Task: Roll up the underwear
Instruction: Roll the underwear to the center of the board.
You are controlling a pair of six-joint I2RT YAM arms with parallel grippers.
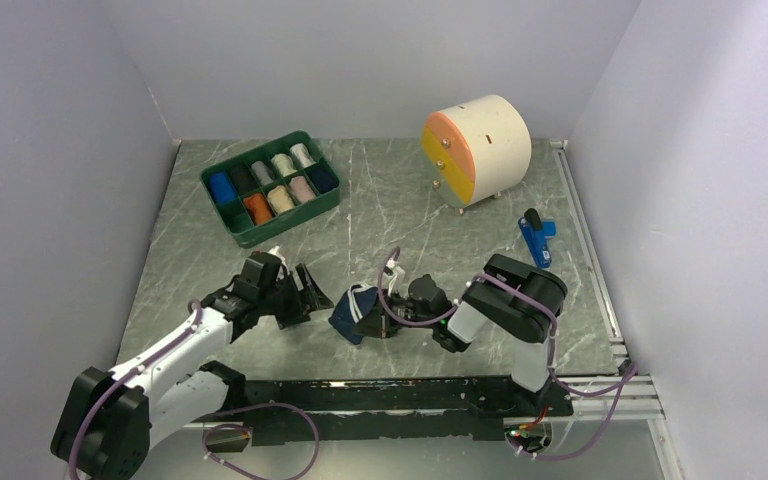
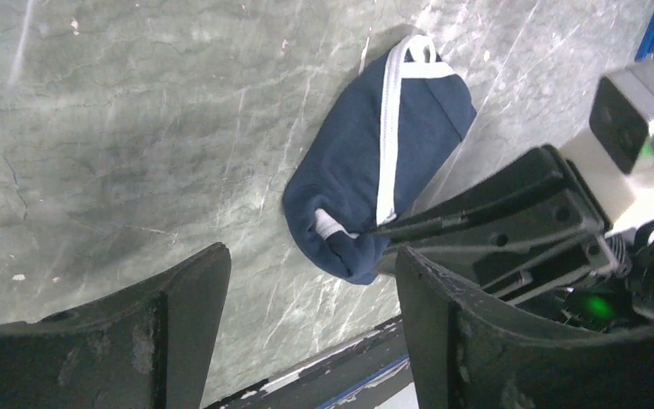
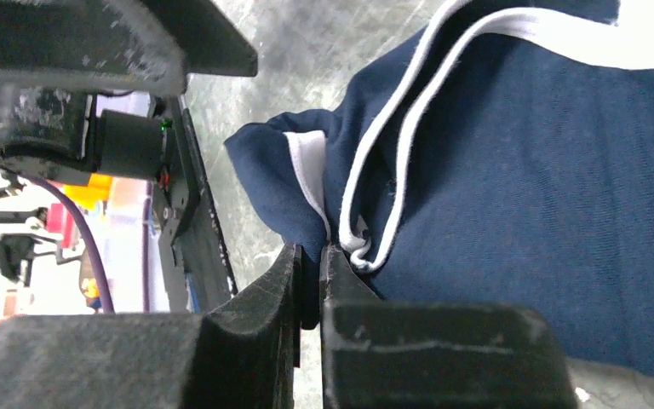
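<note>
I read the navy underwear (image 2: 366, 170) as soft, matt knit cloth, with its white trim a smoother woven band. The table (image 2: 119, 128) under it has a veined grey-green stone look, smooth with a dull sheen. The left gripper (image 2: 311, 256) and the right gripper (image 3: 311, 251) both have black plastic fingers, matt and scuffed pale. At 11 o'clock on the tabletop, the green tray (image 1: 245, 238) looks like glossy plastic.
</note>
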